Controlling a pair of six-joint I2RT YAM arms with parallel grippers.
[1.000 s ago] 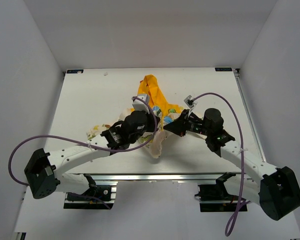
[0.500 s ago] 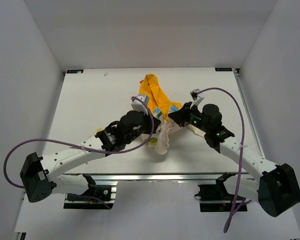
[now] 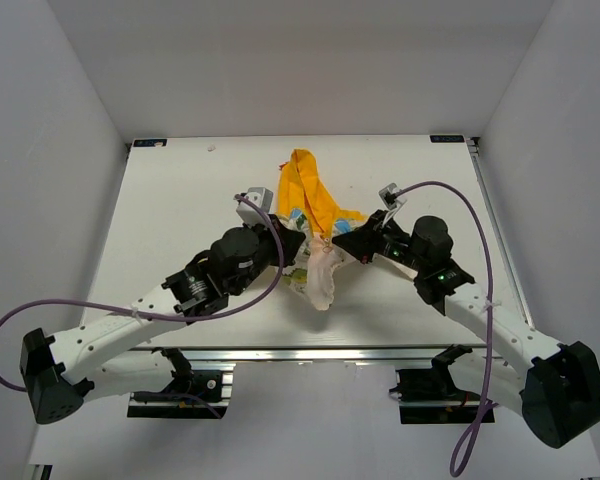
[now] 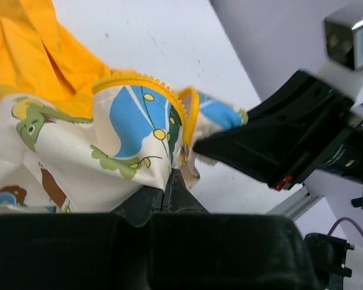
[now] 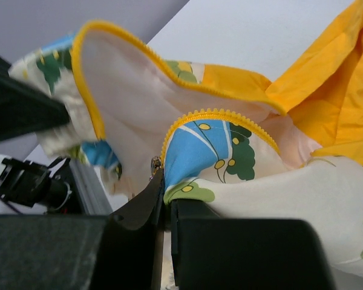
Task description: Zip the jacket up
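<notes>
Holding the jacket [image 3: 318, 262] up off the counter [image 3: 180, 190] between both arms. It sits mid-counter, yellow hood [image 3: 305, 185] lying toward the far edge and the cream printed body bunched and hanging on the near side.

Left gripper [image 4: 169, 184]: jaws pinched fully together on the bottom corner of one front panel, just under its yellow zipper teeth [image 4: 146, 80], which arc up and away from the pinch.

Right gripper [image 5: 163, 190]: jaws also closed narrow, on the bottom corner of the other panel, again just below that side's zipper teeth [image 5: 218, 115]. A small metal piece [image 5: 154, 162], probably the slider, sits at the foot of that tooth row, touching the fingertip. I can't tell whether the jaws clamp it or only the fabric beside it.

Why like this, my read:
- Each arm has its own zipper half by the bottom end, which is where the halves have to mate before anything can slide.
- Lifting the corners off the counter lets the cloth hang, so the tape ends are free to steer instead of buried in folds.
- In the wrist views the two corners are near each other but apart, with pale lining gaping between them, so the zip isn't engaged yet.

The task looks early. Next comes fine alignment of the two ends. Risk: limp tape twisting, or the thin pinch slipping.
</notes>
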